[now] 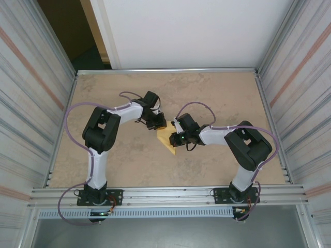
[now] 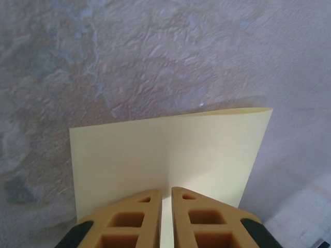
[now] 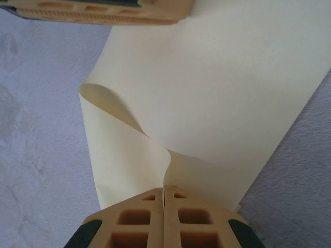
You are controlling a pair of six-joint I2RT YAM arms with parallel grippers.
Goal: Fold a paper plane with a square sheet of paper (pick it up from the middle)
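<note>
Mottled brown counter (image 1: 124, 160) from above: the paper (image 1: 168, 140) is mid-counter, held by the right claw. At the left wrist, the left claw (image 2: 165, 194) is slightly open over it. At the right wrist, the right claw (image 3: 164, 194) is clamped on a buckled fold. It looks light, limp and easily creased, so edges and folds suit gripping. No writing is readable.

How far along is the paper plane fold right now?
Early. Done: the square sheet of paper is picked up, pinched by the right gripper. In hand: the sheet bows over in a soft curl, with no edge pressed flat. Left: every sharp crease; no pointed nose or wings show yet.
</note>
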